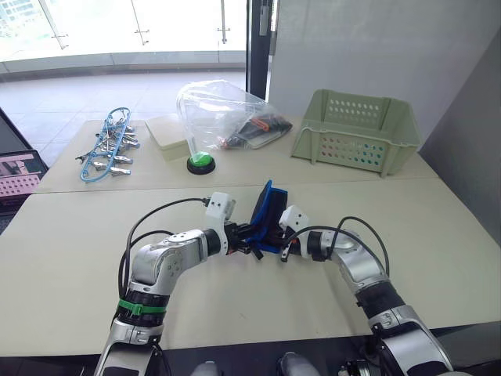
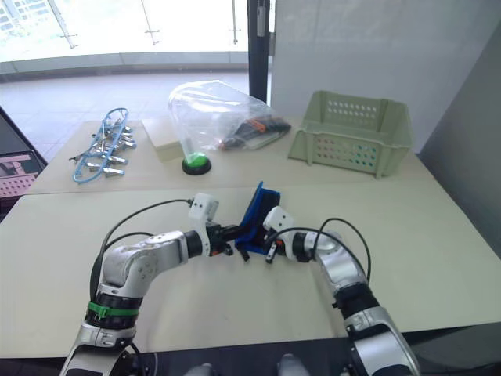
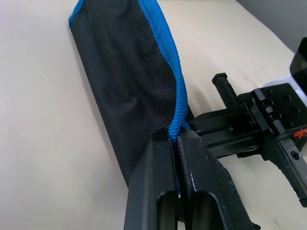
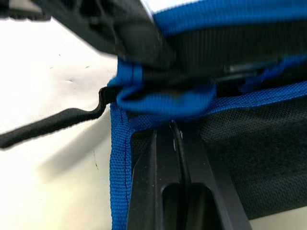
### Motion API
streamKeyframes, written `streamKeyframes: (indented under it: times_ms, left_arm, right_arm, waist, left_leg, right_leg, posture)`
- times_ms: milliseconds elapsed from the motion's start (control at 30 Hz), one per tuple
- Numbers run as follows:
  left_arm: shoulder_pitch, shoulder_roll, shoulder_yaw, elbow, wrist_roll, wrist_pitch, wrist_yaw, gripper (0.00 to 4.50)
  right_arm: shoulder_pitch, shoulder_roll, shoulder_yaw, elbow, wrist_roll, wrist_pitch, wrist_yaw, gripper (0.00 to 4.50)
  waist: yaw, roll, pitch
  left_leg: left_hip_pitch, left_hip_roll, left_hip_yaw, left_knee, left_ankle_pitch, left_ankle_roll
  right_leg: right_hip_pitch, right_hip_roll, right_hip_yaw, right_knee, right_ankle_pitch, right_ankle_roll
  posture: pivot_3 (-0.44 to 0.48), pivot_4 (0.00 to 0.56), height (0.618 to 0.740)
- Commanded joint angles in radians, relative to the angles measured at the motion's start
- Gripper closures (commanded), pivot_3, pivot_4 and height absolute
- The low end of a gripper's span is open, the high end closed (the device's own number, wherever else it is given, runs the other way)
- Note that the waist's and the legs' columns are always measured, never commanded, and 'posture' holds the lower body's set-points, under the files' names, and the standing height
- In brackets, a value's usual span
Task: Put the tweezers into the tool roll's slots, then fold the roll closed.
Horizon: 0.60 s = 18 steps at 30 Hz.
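Left pincer [image 3: 176, 143] pinches tool roll [image 3: 129, 81] blue edging; right pincer [image 4: 178, 136] clamps its edge too.

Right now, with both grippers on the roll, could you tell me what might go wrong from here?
The left gripper pinches only the thin blue edging of the tool roll, so the fabric could slip out if pulled.

The right gripper is shut on the roll close to the left one; they might knock together during folding.

The roll stands tilted up off the table, so it may flop open if either grip loosens.
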<state>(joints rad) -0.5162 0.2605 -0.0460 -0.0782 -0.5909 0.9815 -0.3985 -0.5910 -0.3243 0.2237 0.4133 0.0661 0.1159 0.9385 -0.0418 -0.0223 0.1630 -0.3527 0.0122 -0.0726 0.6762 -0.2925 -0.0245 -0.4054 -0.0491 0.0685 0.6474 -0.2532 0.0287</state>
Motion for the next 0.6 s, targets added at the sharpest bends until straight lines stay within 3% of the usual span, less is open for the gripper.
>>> streamKeyframes:
  times_ms: [33,467,600]
  left_arm:
    - [-0.034,-0.023,-0.032,0.031,0.014,0.000,-0.024,4.48]
    - [-0.066,-0.075,-0.105,0.093,0.057,0.013,-0.098,4.48]
    - [-0.070,-0.062,-0.085,0.100,0.070,0.013,-0.101,4.48]
  right_arm:
    - [0.034,-0.004,0.016,0.012,-0.022,0.030,-0.015,4.50]
    - [0.073,-0.019,-0.013,-0.056,-0.014,0.073,-0.059,4.50]
    - [0.084,-0.024,-0.074,-0.143,0.045,0.126,-0.066,4.50]
  waist:
    - [0.001,0.000,0.000]
    - [0.012,0.000,0.000]
    - [0.016,0.000,0.000]
  left_leg:
    - [0.000,0.000,0.000,0.000,0.000,0.000]
    - [0.000,-0.005,-0.001,0.001,0.001,-0.001]
    - [0.000,-0.009,-0.002,0.001,0.001,-0.002]
  right_leg:
    - [0.000,0.000,0.000,0.000,0.000,0.000]
    - [0.002,-0.005,-0.001,0.000,-0.001,0.003]
    - [0.002,-0.008,-0.001,0.000,-0.001,0.005]
  posture:
    - [0.000,0.150,0.740]
    - [0.000,0.150,0.740]
    - [0.000,0.150,0.740]
